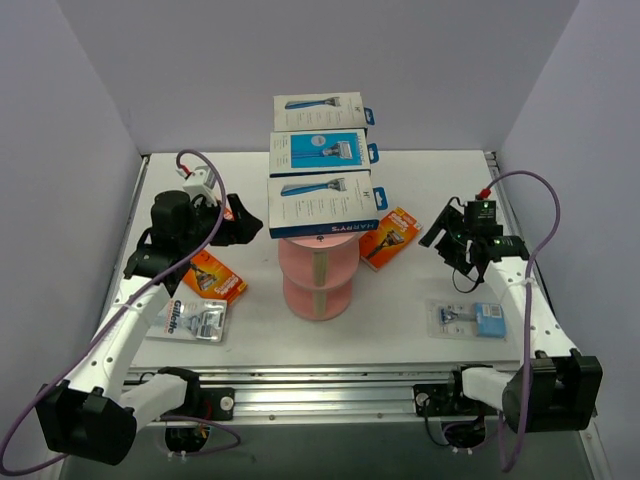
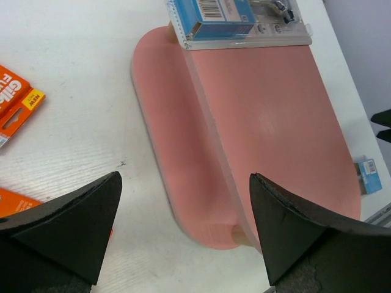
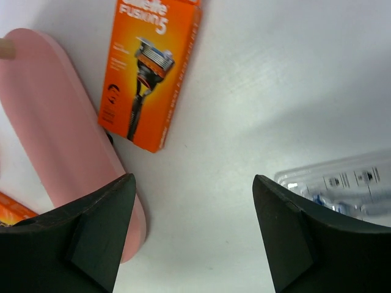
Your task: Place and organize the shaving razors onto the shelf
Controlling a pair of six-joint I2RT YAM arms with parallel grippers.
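Right of the shelf (image 1: 318, 300), on the desk (image 1: 400, 300), the orange razor pack (image 1: 388, 237) lay just left of your right fingers (image 3: 194, 183), long axis near-left to far-right; that arm was nearer. Those and your left fingers (image 2: 185, 177) stood wide apart, empty.

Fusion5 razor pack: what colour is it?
The Fusion5 pack is orange, clearest in the right wrist view.

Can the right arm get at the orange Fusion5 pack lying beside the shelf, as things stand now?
Probably yes. The orange Fusion5 pack lies flat on the table near the open right gripper, with bare table between them. Only the shelf stands close beside it.
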